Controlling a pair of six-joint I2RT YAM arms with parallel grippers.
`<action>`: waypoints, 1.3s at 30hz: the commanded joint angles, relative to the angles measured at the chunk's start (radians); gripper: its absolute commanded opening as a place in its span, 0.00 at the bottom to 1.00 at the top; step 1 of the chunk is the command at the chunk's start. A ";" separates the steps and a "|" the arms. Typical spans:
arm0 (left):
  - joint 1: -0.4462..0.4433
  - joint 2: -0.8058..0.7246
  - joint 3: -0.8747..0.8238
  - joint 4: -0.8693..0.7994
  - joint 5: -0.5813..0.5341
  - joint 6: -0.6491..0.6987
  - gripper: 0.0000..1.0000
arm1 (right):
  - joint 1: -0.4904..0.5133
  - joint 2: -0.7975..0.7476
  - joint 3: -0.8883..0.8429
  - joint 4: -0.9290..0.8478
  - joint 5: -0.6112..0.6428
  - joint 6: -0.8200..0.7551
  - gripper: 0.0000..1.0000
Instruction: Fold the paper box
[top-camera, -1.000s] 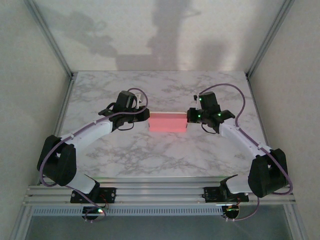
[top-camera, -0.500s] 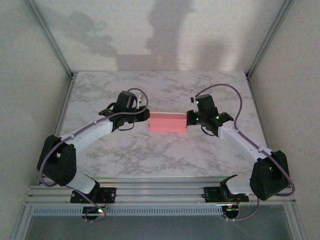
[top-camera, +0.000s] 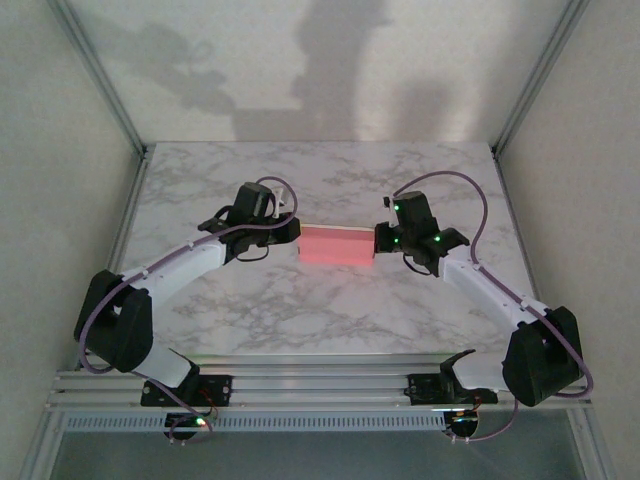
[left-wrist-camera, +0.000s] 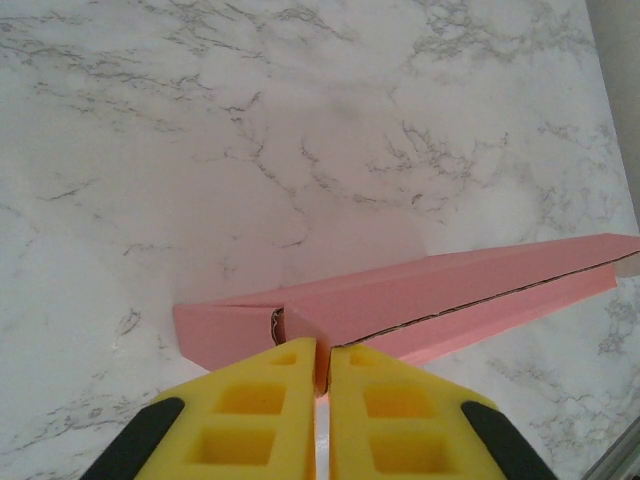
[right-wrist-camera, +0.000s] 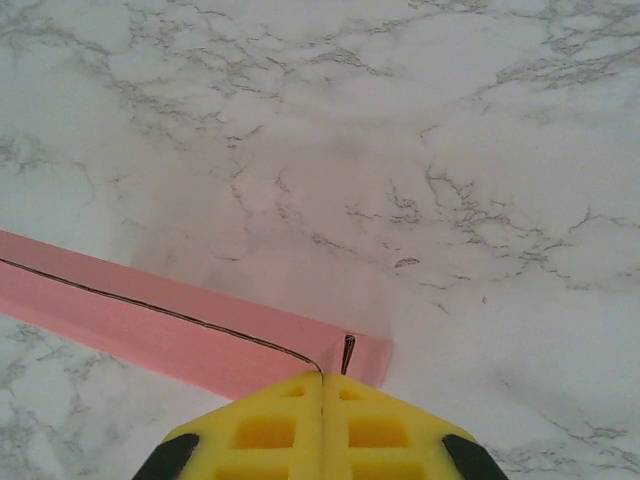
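Since one second ago, the elbow of my right arm has swung toward the right edge of the top view, while the right tool (top-camera: 381, 238) stays at the right end of the paper box (top-camera: 336, 245). The box is held up in the middle of the frame, pink face outward, above the grey-veined marble bench (top-camera: 330, 320). My left tool (top-camera: 293, 229) is closed on a thin pink wall at the box's left end. The right tool has its yellow pads (right-wrist-camera: 270, 430) pressed together at the other end; I cannot tell whether paper is between them. White walls (top-camera: 300, 60) stand around the bench, with soft shadows on the back one. A metal rail (top-camera: 320, 385) runs along the bottom.
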 joint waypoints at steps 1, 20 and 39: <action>-0.006 0.007 -0.023 -0.063 -0.016 -0.004 0.11 | 0.013 0.023 -0.027 -0.033 -0.018 0.081 0.00; -0.005 0.009 -0.022 -0.069 -0.023 -0.002 0.10 | 0.021 0.050 -0.017 -0.079 0.061 0.092 0.00; -0.025 -0.052 -0.124 0.011 -0.057 0.007 0.09 | 0.027 -0.055 -0.163 0.054 0.018 0.026 0.00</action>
